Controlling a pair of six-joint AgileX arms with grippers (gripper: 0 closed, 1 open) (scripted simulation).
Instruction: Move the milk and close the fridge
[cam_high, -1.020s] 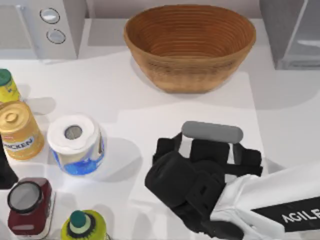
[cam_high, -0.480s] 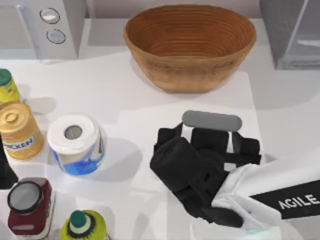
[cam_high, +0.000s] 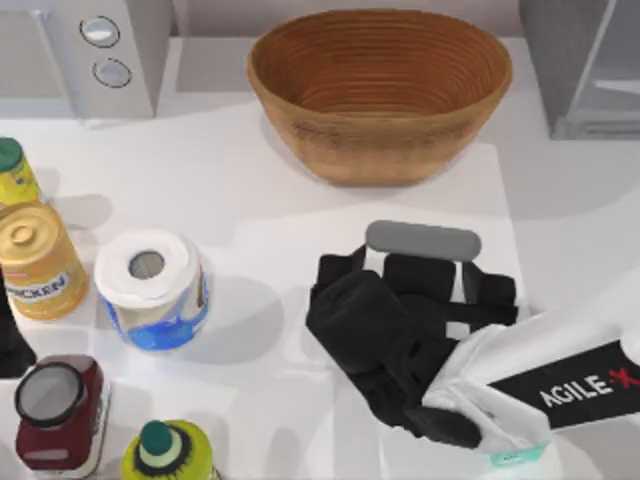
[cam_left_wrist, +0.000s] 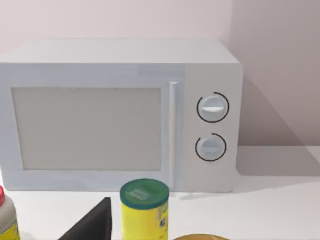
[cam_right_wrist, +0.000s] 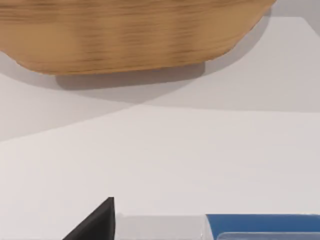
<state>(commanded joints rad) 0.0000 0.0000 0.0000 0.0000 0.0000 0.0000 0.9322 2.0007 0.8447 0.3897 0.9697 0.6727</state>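
The small blue milk carton lies at the near edge of my right wrist view, low and just beside my right tool; from above the tool covers it, at about 5 o'clock on the white surface. I cannot tell whether this tool is open or already gripping the carton.

To do this step well, I judge I should centre the carton in the tool before closing, grip it squarely on its flat sides, and lift straight up; the woven brown wooden bowl stands near at 12 o'clock and the carry must clear its rim. The grey boxy fridge waits at 1 o'clock, well apart, its door to be shut afterwards.

Against the picture a second ago, my right arm has swung so that its lettered white sleeve slants up toward 2 o'clock, the tool has crept slightly toward 1 o'clock, and a teal sliver now shows under the arm at 5 o'clock; the bowl and the blue-wrapped white toilet roll at 9 o'clock have not moved.

My left tool is parked at the surface's 8 o'clock edge, facing the light grey microwave; I cannot tell its state either.
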